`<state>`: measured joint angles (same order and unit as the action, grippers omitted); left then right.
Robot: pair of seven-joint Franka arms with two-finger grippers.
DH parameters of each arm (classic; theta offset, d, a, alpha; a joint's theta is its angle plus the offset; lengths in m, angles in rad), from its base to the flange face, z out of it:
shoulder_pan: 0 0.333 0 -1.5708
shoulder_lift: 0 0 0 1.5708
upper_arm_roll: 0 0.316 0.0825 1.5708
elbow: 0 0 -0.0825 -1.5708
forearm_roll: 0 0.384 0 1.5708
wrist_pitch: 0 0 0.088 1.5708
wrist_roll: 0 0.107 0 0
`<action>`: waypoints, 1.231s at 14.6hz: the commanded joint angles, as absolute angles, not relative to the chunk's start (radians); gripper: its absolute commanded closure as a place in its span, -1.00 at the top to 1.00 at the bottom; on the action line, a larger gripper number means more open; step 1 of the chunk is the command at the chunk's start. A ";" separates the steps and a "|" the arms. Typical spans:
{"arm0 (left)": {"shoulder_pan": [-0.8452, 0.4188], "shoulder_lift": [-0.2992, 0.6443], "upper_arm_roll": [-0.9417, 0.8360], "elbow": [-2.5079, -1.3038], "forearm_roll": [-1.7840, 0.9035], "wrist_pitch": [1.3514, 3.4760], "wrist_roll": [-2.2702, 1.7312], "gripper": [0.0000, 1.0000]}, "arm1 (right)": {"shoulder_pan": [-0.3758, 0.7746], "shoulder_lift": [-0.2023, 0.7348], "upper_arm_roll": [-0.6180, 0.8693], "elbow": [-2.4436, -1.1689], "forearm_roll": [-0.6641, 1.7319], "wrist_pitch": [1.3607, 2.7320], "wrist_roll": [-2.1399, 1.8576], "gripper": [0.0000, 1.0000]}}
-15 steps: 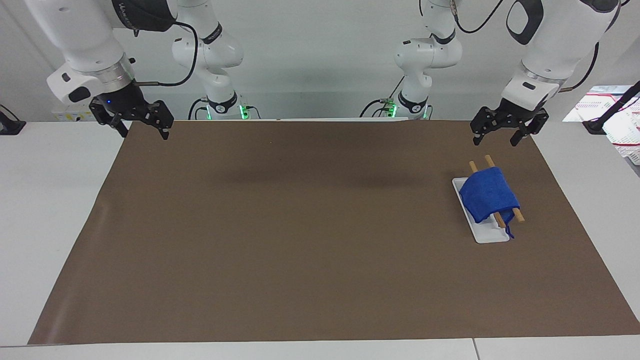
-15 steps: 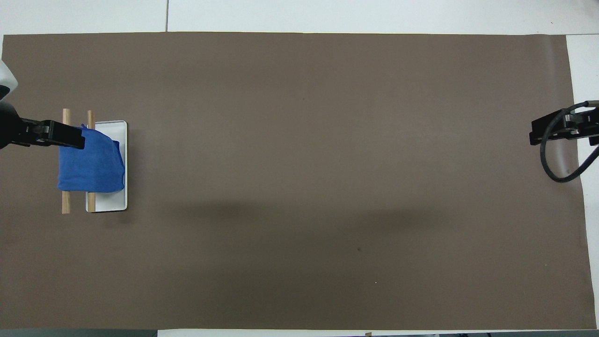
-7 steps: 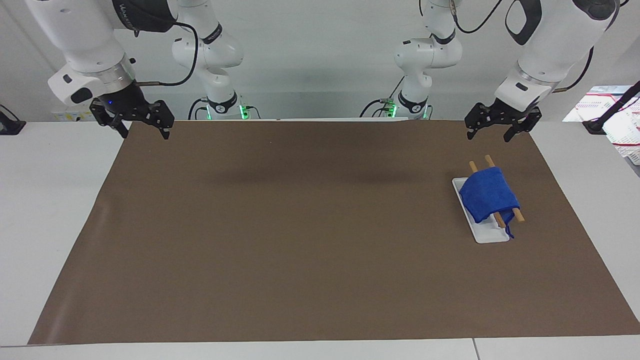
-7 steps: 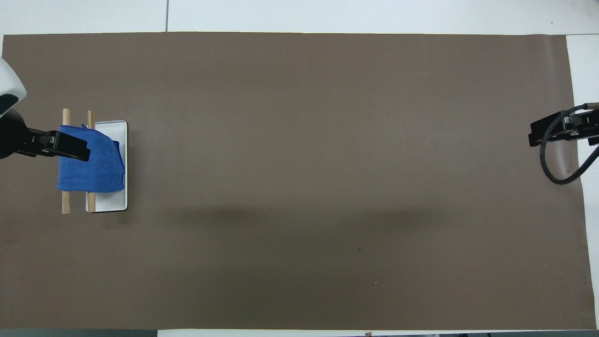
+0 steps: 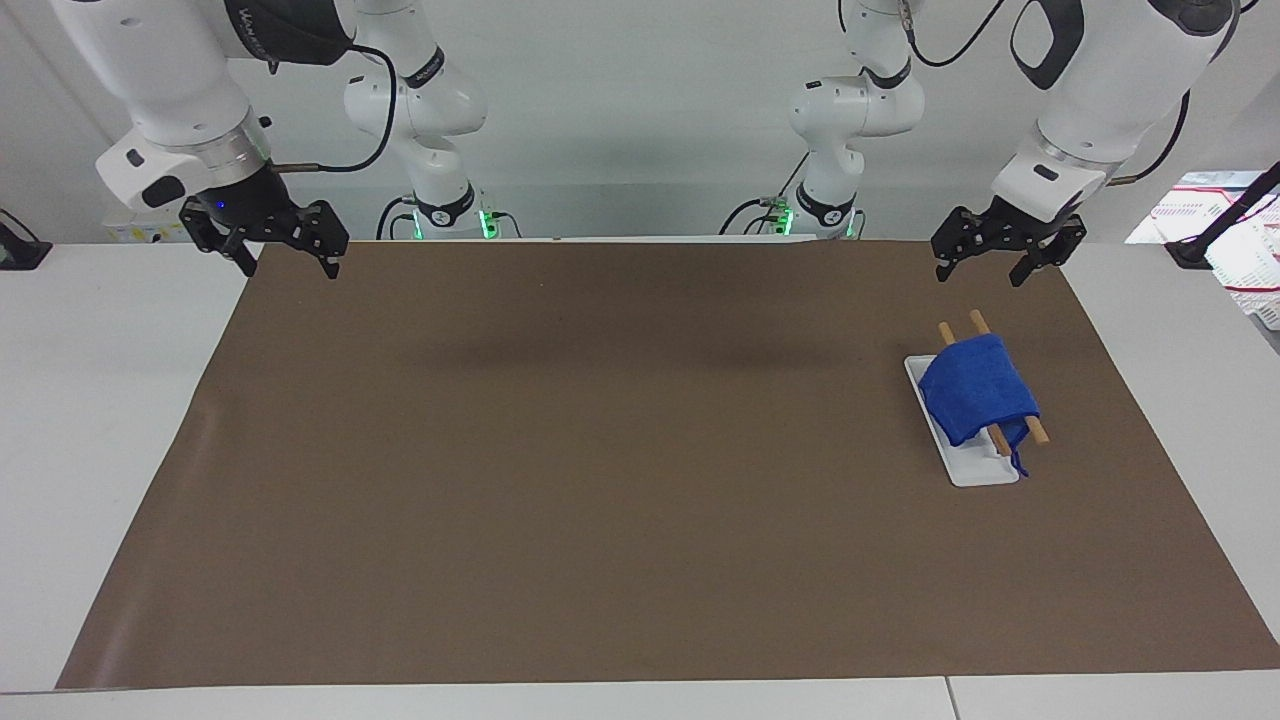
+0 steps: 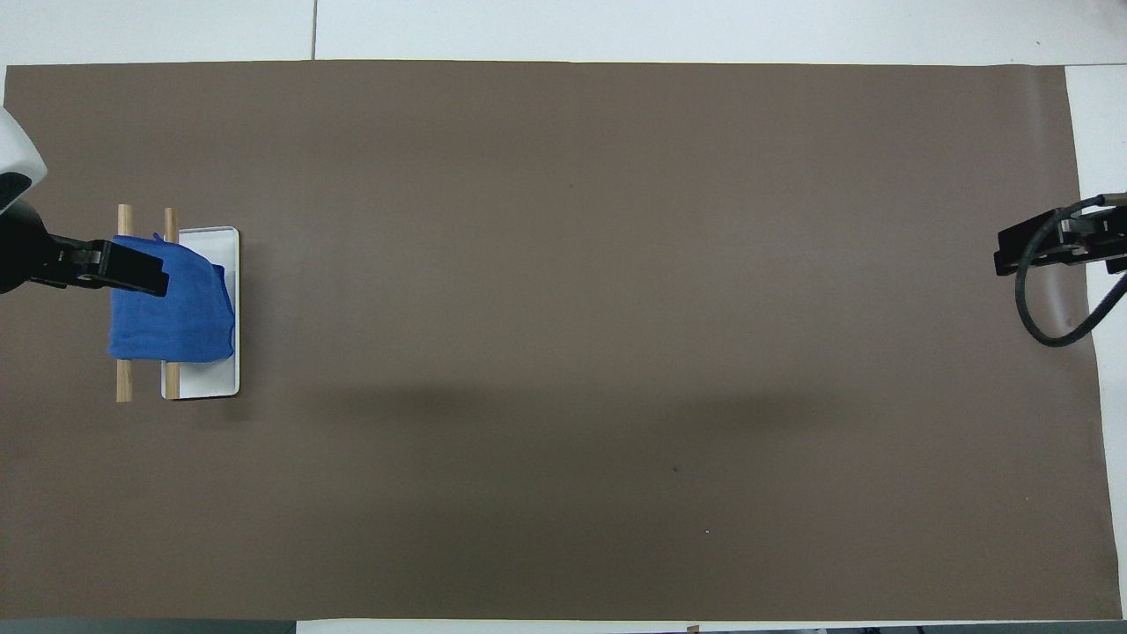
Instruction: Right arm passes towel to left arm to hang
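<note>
The blue towel [image 5: 978,398] hangs over two wooden rods [image 5: 1038,431] of a small rack with a white base [image 5: 975,470], toward the left arm's end of the table. It also shows in the overhead view [image 6: 180,308]. Its string loop [image 5: 1018,458] dangles at one corner. My left gripper [image 5: 980,268] is open and empty, raised in the air well clear of the towel; in the overhead view [image 6: 92,267] one of its fingers overlaps the towel's edge. My right gripper [image 5: 288,262], with its blue light, is open and empty over the mat's corner at the right arm's end [image 6: 1061,246].
A brown mat [image 5: 600,450] covers most of the white table [image 5: 100,400]. The arms' bases [image 5: 440,210] stand at one long edge of the mat. Papers and a black stand [image 5: 1225,230] lie off the mat past the left arm's end.
My left gripper has barely moved. The right gripper and the towel have stayed put.
</note>
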<state>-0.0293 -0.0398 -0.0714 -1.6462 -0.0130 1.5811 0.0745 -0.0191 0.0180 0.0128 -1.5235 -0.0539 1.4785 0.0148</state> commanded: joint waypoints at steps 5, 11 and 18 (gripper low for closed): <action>-0.031 -0.037 -0.071 -1.640 -0.009 1.586 0.084 1.00 | -0.026 0.008 0.017 -1.539 -0.048 1.491 -0.003 1.00; -0.026 -0.038 -0.071 -1.640 -0.009 1.583 0.083 1.00 | -0.025 0.020 0.017 -1.491 -0.006 1.420 -0.011 1.00; -0.026 -0.037 -0.071 -1.640 -0.009 1.586 0.083 1.00 | -0.020 0.017 0.018 -1.496 -0.029 1.428 -0.017 1.00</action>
